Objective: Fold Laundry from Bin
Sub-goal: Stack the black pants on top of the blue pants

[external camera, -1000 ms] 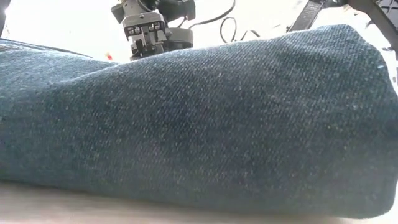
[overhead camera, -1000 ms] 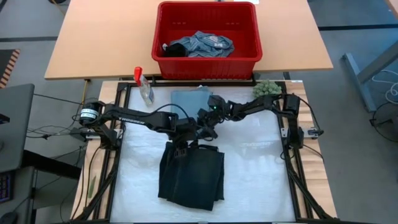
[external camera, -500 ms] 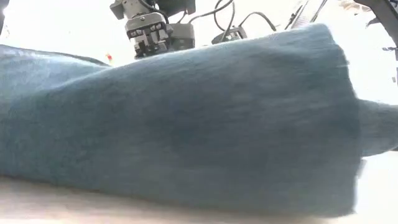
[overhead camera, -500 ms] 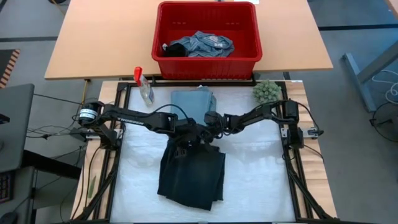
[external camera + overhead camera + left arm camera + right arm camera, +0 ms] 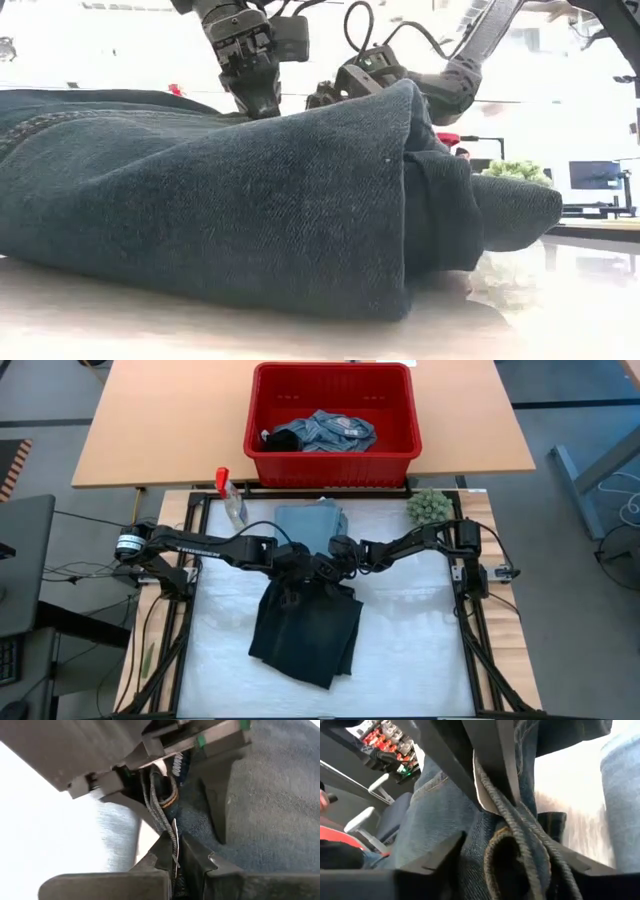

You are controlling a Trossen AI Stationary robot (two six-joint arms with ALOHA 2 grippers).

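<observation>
At mid-surface, the left gripper point(image 5: 292, 563) pinches the dark jeans point(image 5: 305, 635) while the right gripper point(image 5: 333, 560) is still closing its fingers on them.

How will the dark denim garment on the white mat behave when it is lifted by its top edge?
The dark denim garment will probably sag: it already bends over itself in the low view. Its thick seams suggest it is fairly heavy for cloth. The left end effector, shut on its edge, should hold without slipping.
</observation>
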